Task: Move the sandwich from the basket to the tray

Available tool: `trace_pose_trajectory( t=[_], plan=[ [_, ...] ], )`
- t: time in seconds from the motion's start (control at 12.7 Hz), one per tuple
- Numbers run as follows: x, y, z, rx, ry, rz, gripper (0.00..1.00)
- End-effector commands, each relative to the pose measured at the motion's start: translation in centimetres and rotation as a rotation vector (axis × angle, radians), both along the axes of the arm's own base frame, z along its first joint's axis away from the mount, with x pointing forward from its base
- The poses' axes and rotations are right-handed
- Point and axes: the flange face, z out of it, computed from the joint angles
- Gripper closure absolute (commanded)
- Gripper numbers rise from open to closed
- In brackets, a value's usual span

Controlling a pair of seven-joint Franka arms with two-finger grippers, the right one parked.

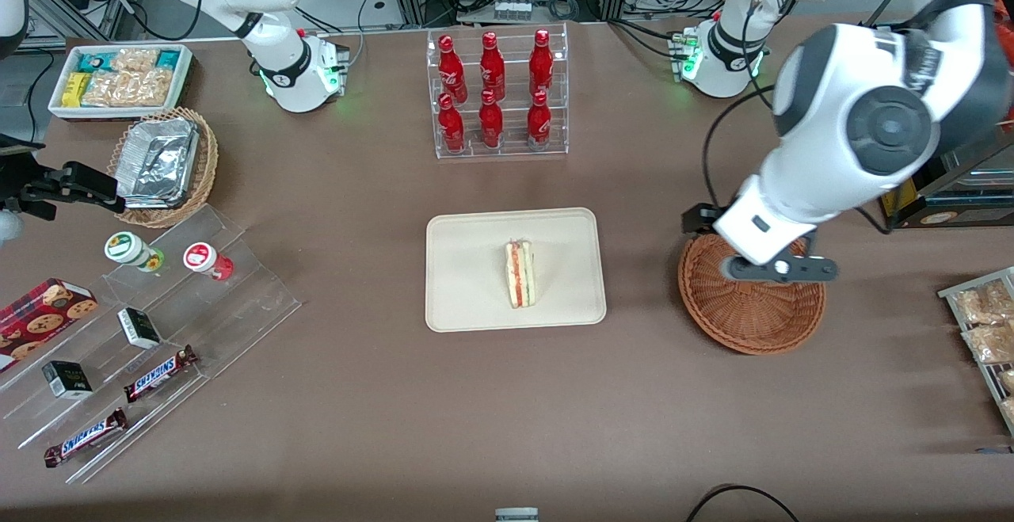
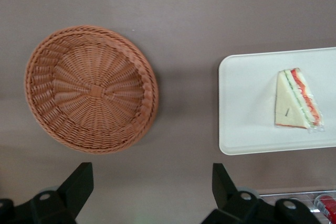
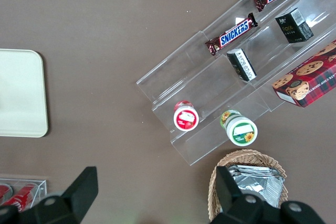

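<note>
The sandwich [image 1: 520, 274] is lying on the tray [image 1: 467, 284], a little toward the working arm's end of it and well inside the rim. Its long axis is running from the edge of the tray nearer the front camera toward the edge nearer the bottle rack [image 1: 499, 94]. The cut face with red-orange and green layers is showing along one long side in the front view. In the left wrist view the sandwich [image 2: 296, 99] is appearing as a triangle under a clear wrap, and part of the tray [image 2: 247, 108] is being cut off at the frame edge.

The basket [image 1: 752, 316] is sitting on the worktop [image 1: 356, 395] beside the tray, toward the working arm's end and apart from it. The arm is covering part of its rim in the front view. The left wrist view is showing the basket [image 2: 91, 88] whole, with nothing inside.

The tool [image 2: 152, 190] is hanging above the worktop near the basket, its two dark fingers [image 2: 77, 184] spread wide apart and gripping nothing. In the front view its fingertips are being hidden by the wrist.
</note>
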Motion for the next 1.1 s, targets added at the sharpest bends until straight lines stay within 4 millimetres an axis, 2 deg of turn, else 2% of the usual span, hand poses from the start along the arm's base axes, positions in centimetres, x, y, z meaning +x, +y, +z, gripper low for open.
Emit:
trace_pose_trajectory(
  t=[0.0, 0.16, 0.39, 0.71, 1.02],
  plan=[
    [-1.6, 3.9, 1.6, -0.037, 0.007, -0.031, 0.0],
    [-2.9, 5.9, 2.4, -0.012, 0.022, -0.038, 0.0],
    [-4.7, 7.2, 3.3, 0.05, 0.051, -0.052, 0.0],
    [-6.9, 10.1, 5.9, 0.049, 0.066, -0.071, 0.0],
    [-10.0, 11.6, 9.3, 0.058, 0.078, -0.072, 0.0]
  ],
)
